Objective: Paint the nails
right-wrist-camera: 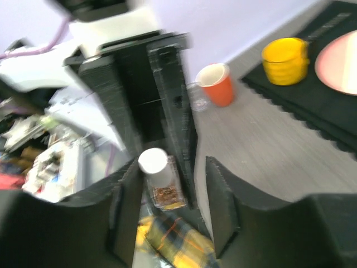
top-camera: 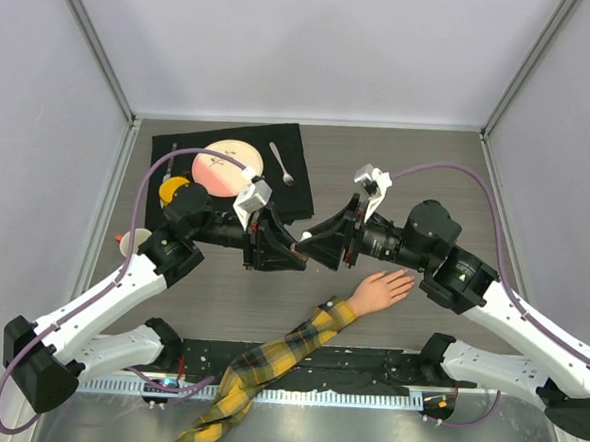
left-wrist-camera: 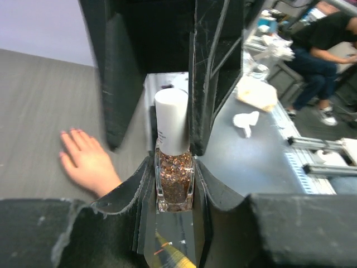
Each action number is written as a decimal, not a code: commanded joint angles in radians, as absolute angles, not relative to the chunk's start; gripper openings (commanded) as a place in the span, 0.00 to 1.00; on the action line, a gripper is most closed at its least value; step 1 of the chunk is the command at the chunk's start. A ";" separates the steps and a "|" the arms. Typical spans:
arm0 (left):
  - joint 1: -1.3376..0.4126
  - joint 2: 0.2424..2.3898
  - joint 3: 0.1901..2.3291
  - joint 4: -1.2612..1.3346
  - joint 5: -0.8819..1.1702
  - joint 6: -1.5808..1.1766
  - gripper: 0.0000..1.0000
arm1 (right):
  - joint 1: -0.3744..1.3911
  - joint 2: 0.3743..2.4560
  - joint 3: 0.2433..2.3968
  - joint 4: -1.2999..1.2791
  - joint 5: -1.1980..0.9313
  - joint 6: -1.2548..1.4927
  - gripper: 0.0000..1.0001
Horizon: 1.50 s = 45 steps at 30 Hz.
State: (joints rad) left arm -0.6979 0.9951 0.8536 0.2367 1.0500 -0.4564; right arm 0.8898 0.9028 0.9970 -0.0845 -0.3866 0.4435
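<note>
Arms level, facing | left jaws clamping bottle | right jaws apart around cap

The nails show only as faint pink tips left of the left tool in its own view, too small to tell whether any are painted. The hand loses its wrist behind that tool's left finger. The bottle has its base in plain sight between the fingers, and its label is unreadable. From above, both tools meet tip to tip and all but cover it. The right tool gives a smeared view, so whether its fingers touch the white cap cannot be told. Below it the plaid sleeve is cut by the edge, as is the pink plate far to its right.
</note>
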 commanded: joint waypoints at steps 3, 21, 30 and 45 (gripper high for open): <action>-0.707 0.951 0.936 0.017 0.757 -0.204 0.00 | 0.907 0.931 1.152 -0.276 0.027 0.521 0.58; -0.707 0.891 0.905 -0.025 0.480 -0.140 0.00 | 1.264 1.290 1.523 -0.522 0.733 0.500 0.55; -0.707 0.894 0.902 -0.012 0.518 -0.159 0.00 | 1.264 1.240 1.473 -0.477 0.660 0.497 0.09; -0.707 0.970 0.831 0.580 1.169 -0.641 0.00 | 0.861 0.919 0.980 -0.023 -0.568 0.377 0.01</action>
